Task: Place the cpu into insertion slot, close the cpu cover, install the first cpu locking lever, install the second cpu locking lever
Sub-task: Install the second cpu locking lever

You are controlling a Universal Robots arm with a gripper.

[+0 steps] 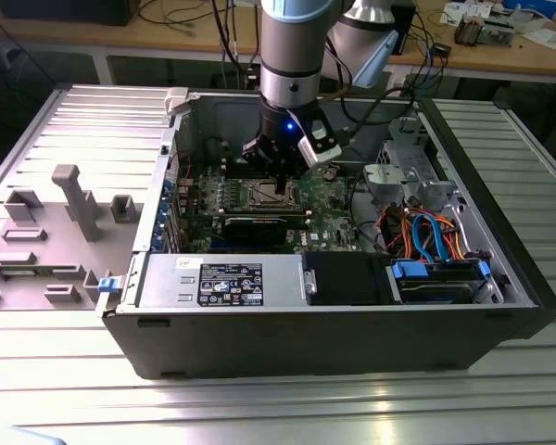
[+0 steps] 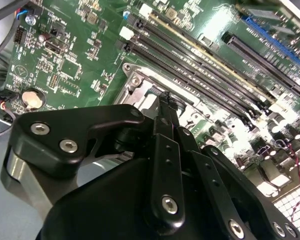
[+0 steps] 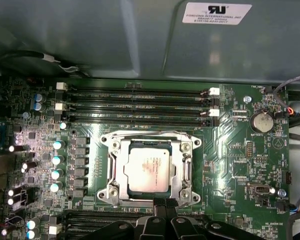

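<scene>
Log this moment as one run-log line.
cpu: seated in insertion slot | cpu cover: closed | gripper: shut, at socket edge

In the exterior view the arm (image 1: 292,56) runs out of frame at the top, and the claw (image 1: 280,178) stands in front of the insertion slot (image 1: 271,193), hiding much of it. There the cpu is too small to make out. In the second wrist view the claw's black body (image 2: 140,200) blocks most of the slot (image 2: 140,87), leaving one silvery corner. In the first wrist view the claw (image 3: 165,202) is cut off by the frame edge, and whether the cpu cover (image 3: 151,137) is latched cannot be told.
</scene>
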